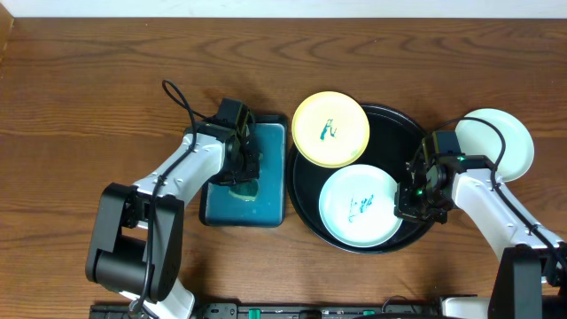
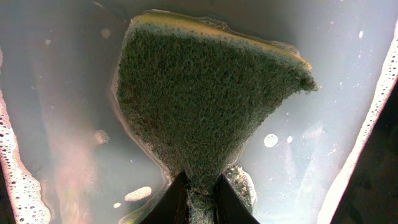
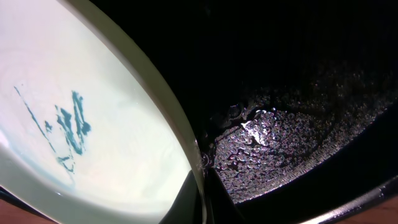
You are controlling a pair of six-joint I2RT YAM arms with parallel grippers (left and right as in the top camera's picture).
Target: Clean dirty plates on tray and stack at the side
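The left claw (image 2: 200,198) is pinched on the middle of a sponge (image 2: 205,106) and holds it down in the soapy water of the teal tray (image 1: 270,190), most likely to load it for wiping. Foam lines the water's edges. The right claw (image 3: 200,202) is pressed together on the rim of the mint plate (image 1: 359,206), which lies in the black tray (image 1: 399,133) toward its near side with its teal scribble (image 3: 68,124) facing up. Gripping at the edge leaves the stained face clear and would steady or lift the plate for the sponge. The yellow plate (image 1: 330,130), also scribbled, sits at the black tray's far left, overlapping its rim, apparently waiting its turn. A third plate (image 1: 509,146) lies on the tabletop (image 1: 89,89) just right of the black tray, partly under the right arm. It shows no stain from above, so it looks like the start of the stack. By that reckoning, one plate is done and two are left. The black tray's floor beside the right claw is wet and beaded, so a plate may slide there. The tabletop is dark brown wood grain, and only a white strip of the room beyond it shows.
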